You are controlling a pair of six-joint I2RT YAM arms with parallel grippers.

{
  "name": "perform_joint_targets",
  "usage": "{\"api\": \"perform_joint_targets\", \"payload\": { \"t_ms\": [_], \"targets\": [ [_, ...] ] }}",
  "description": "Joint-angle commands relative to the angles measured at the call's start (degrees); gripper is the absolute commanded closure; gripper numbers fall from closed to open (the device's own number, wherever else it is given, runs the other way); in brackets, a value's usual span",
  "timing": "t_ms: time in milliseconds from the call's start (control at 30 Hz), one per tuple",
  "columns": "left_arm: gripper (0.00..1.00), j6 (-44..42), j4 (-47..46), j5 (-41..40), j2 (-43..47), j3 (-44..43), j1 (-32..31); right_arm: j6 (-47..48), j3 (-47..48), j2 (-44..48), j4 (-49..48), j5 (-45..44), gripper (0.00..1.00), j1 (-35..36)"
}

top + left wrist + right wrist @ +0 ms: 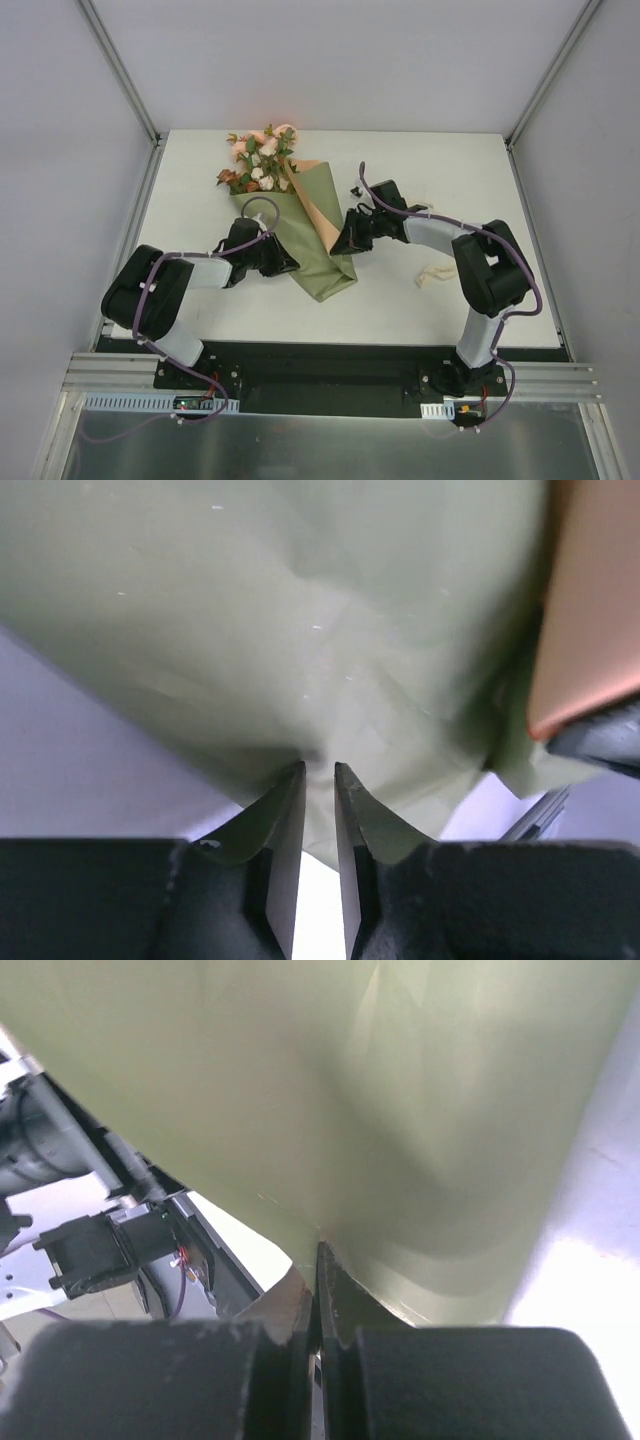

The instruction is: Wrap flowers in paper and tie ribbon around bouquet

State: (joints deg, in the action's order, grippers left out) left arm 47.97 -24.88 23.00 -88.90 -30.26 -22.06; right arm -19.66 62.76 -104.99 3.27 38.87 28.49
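Note:
The bouquet lies slanted on the white table, with the pink, white and rust flowers (258,165) at its far end. The olive paper (318,250) is folded round the stems, and an orange-tan flap (322,205) shows on the right. My left gripper (290,265) sits at the paper's lower left edge. Its jaws stand a narrow gap apart (319,767), with the paper (300,630) edge just at the tips. My right gripper (343,243) is shut (318,1250), pinching the right edge of the paper (400,1110). The cream ribbon (436,272) lies loose to the right, under the right arm.
A small black part sticks out at the back of the right gripper. Metal frame posts (150,130) rise at the table's back corners, and grey walls close both sides. The arm bases stand on a black plate (320,375) at the near edge.

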Motion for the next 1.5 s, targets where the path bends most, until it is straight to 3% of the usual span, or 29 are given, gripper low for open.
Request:
{"api": "perform_joint_targets", "payload": {
  "t_ms": [0, 233, 533, 767, 1033, 1233, 1467],
  "targets": [
    [0.83, -0.1, -3.9, 0.0, -4.6, -0.9, -0.3, 3.6, 4.7, 0.1, 4.3, 0.3, 0.99, 2.6],
    [0.86, 1.1, -6.1, 0.0, -6.1, 0.4, -0.3, 5.4, 8.6, -3.4, 7.6, 0.3, 0.99, 6.7],
    [0.83, -0.4, 0.1, 0.7, 0.0, -0.7, -0.2, 8.3, 10.7, -6.7, 11.1, -2.4, 0.98, 7.6],
    [0.81, 0.1, 4.8, 3.6, 4.1, -3.3, 4.3, 8.6, 10.2, -6.4, 11.1, -3.0, 0.98, 6.8],
    [0.83, 0.1, 2.4, 4.4, -2.2, -8.7, 9.8, 7.9, 9.5, -6.3, 10.3, -2.1, 0.98, 7.0],
    [0.84, 2.8, -1.1, 4.0, -9.1, -12.2, 10.1, 8.1, 10.3, -6.8, 10.4, -1.5, 0.96, 8.3],
    [0.84, 2.0, -0.7, 0.9, -9.4, -12.1, 10.0, 7.9, 12.3, -9.3, 10.0, 0.4, 0.92, 9.5]
  ]
}}
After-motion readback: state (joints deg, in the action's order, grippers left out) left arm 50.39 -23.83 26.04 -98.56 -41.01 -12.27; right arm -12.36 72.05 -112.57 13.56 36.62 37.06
